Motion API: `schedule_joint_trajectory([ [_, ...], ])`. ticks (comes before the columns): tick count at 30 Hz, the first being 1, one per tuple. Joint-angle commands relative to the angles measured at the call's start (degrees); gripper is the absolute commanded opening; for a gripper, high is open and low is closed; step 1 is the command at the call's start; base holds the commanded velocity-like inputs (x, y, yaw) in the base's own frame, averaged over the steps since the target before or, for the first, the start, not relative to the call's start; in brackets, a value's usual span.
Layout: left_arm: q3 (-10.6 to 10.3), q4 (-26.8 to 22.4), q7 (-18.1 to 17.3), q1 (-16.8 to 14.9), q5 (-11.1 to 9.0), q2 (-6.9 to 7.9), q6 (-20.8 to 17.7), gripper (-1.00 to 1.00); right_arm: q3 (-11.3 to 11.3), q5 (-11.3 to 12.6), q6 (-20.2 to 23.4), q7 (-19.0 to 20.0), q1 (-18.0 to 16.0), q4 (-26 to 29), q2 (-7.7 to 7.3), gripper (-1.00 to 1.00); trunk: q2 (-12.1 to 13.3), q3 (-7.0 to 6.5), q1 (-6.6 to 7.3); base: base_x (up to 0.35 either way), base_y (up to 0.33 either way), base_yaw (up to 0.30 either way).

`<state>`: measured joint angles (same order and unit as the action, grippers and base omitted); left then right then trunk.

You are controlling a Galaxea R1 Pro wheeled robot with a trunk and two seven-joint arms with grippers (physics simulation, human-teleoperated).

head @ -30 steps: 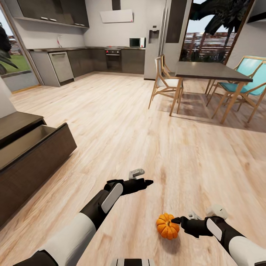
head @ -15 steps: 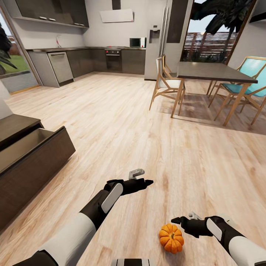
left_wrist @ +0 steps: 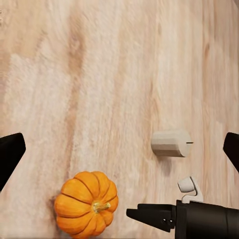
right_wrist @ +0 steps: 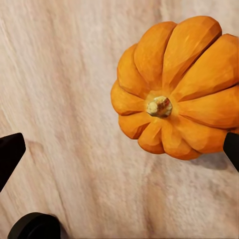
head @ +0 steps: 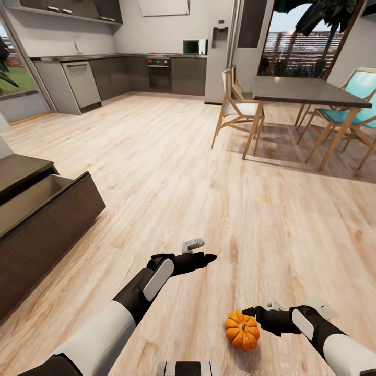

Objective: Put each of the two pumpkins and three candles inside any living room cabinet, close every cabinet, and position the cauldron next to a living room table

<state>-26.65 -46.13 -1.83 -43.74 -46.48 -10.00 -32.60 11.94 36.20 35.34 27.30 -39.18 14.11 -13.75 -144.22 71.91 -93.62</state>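
Right gripper (head: 250,312) spread above pumpkin (head: 242,330)

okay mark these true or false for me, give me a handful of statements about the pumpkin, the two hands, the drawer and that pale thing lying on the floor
1. The pumpkin sits on the wooden floor. True.
2. The right hand is clamped on the pumpkin. False: its fingers are spread and the pumpkin lies free beside its fingertips.
3. The cabinet drawer at the left of the head view is pulled out. True.
4. The left hand holds a candle. False: it is open and empty above the floor.
5. A pale candle lies on its side on the floor. True.
6. The pumpkin is inside the drawer. False: it is out on the floor, well away from the drawer.
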Motion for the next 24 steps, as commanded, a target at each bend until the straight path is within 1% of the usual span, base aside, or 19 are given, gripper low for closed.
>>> schedule_joint_trajectory([
  [1, 0.02, -0.01, -0.11, -0.03, -0.01, 0.00, -0.19, 1.00, 0.27, 0.18, 0.17, 0.12, -0.02, 0.04, -0.05, 1.00, -0.04, 0.27, -0.01, 0.000, 0.000, 0.000],
  [20, 0.02, -0.01, -0.11, -0.03, -0.01, 0.00, -0.20, 1.00, 0.27, 0.18, 0.14, 0.12, -0.02, 0.04, -0.05, 1.00, -0.29, 4.48, -0.50, 0.000, 0.000, 0.000],
  [24, 0.02, -0.01, -0.11, -0.03, -0.01, 0.00, -0.23, 1.00, 0.27, 0.18, 0.06, 0.05, -0.02, 0.04, -0.05, 1.00, -0.34, 5.24, -0.60, 0.000, 0.000, -0.090],
])
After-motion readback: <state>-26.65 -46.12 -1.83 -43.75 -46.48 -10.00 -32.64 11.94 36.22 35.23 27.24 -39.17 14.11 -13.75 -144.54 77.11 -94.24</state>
